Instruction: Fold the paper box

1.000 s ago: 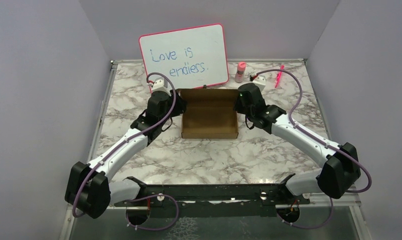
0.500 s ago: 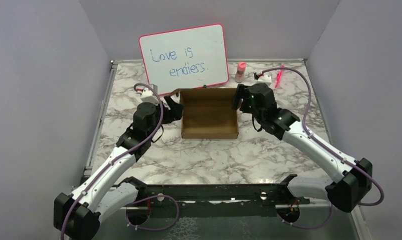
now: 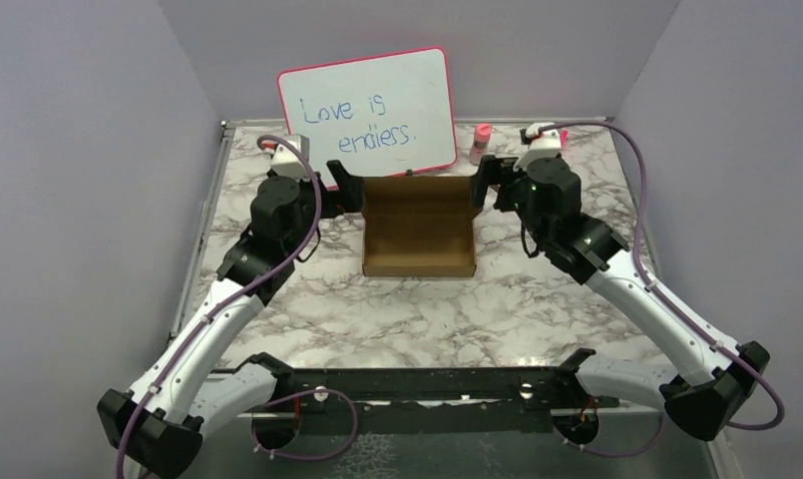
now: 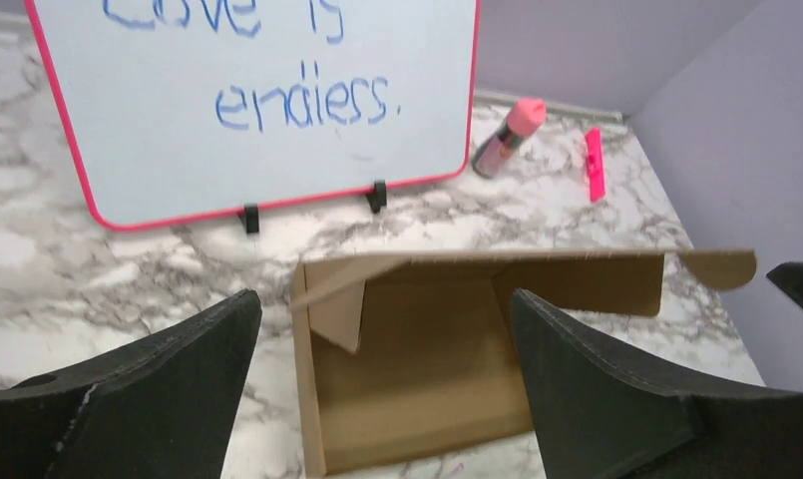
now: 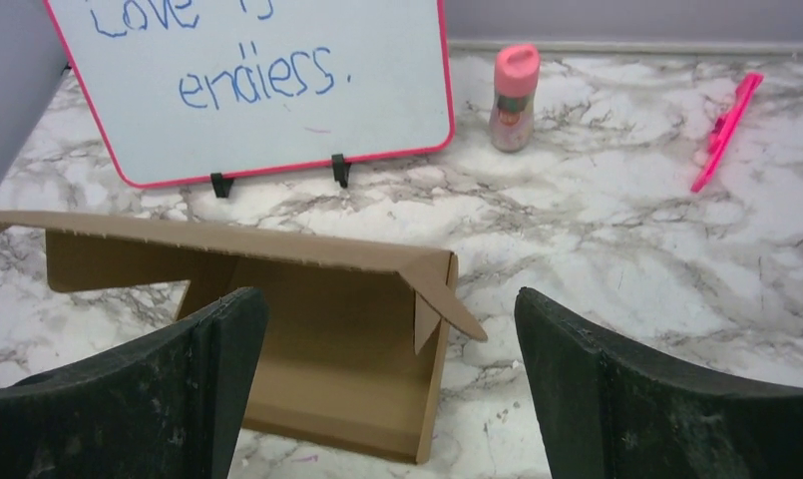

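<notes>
Left gripper (image 4: 385, 299) fingers spread wide; paper box (image 4: 417, 369) ahead between them, top uncovered. Whiteboard (image 4: 257, 100) blocks just beyond box. Right gripper (image 5: 387, 299) spread too: box ahead of left finger, bare table (image 5: 597, 239) ahead of right finger, bottle (image 5: 515, 97) and marker (image 5: 724, 128) farther on.

Whiteboard (image 4: 257, 150) top cropped — bottle (image 5: 515, 100) label seemingly illegible.

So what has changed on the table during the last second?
Both arms drew outward, away from the paper box: the left pincer leftward, the right pincer rightward. Both are open, holding nothing. The paper box, whiteboard and bottle stayed put.
</notes>
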`<state>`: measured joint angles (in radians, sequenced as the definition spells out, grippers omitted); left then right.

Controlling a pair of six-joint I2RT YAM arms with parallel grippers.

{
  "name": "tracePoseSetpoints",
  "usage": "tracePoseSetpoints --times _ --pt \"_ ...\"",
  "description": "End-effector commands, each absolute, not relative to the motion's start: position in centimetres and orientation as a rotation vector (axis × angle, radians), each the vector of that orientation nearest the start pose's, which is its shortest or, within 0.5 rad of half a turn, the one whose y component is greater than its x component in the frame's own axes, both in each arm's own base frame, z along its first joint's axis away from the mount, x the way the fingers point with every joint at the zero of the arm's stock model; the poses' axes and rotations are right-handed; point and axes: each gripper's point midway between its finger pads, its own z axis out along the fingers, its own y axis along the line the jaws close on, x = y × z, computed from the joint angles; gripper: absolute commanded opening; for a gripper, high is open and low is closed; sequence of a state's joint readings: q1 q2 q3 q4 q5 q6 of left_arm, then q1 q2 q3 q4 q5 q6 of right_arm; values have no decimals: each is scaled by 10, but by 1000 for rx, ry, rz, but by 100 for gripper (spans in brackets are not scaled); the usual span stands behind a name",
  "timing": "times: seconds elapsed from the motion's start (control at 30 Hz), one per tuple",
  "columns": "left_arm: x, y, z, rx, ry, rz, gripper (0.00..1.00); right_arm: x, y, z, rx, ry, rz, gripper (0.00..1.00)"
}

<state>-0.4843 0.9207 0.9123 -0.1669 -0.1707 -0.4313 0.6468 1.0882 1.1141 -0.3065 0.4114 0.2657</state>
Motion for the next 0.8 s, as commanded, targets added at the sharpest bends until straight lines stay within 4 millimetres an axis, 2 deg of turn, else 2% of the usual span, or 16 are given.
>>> tracePoseSetpoints --times 0.0,0.13,0.27,0.37,0.57,0.77 --pt "334 -134 337 -89 1712 -378 95 344 167 335 -96 1785 175 100" --pt "356 -135 339 -58 1739 -309 94 363 172 338 -112 1798 161 100" --pt "378 -145 323 11 1832 -290 93 378 176 334 -124 1839 135 100" --pt "386 -155 309 62 1893 -307 91 382 179 327 -139 1861 126 100" --pt "381 -161 280 112 1977 -317 87 382 181 296 -168 1944 114 100" --pt "365 -157 260 111 2015 -330 84 368 184 275 -187 1990 165 100"
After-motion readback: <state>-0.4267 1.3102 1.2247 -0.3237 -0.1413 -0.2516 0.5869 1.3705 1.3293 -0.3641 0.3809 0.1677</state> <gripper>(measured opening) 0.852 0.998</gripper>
